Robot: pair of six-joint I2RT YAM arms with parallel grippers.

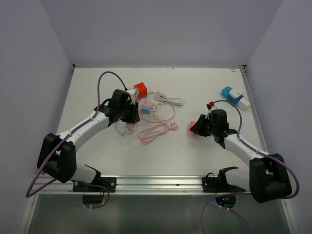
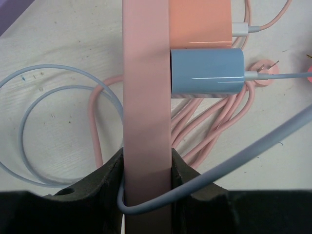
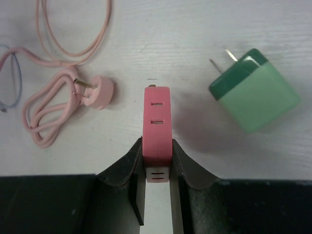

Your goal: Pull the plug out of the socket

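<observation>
My left gripper (image 2: 146, 178) is shut on a long pink socket strip (image 2: 146, 87). A blue plug (image 2: 206, 72) and an orange-pink plug (image 2: 200, 22) sit plugged into the strip's right side. A grey-blue cable (image 2: 229, 163) crosses over the fingers. My right gripper (image 3: 157, 163) is shut on a red socket strip (image 3: 156, 122) with its slots bare. A green plug (image 3: 253, 95) lies loose on the table to its right, prongs showing. In the top view the left gripper (image 1: 130, 113) is at the middle left and the right gripper (image 1: 194, 127) at the middle right.
A coiled pink cable (image 1: 155, 131) with its flat plug (image 3: 100, 92) lies between the arms. A red cube (image 1: 141, 89) and a white cable (image 1: 168, 101) lie behind the left gripper. A blue and white block (image 1: 234, 96) sits at the far right.
</observation>
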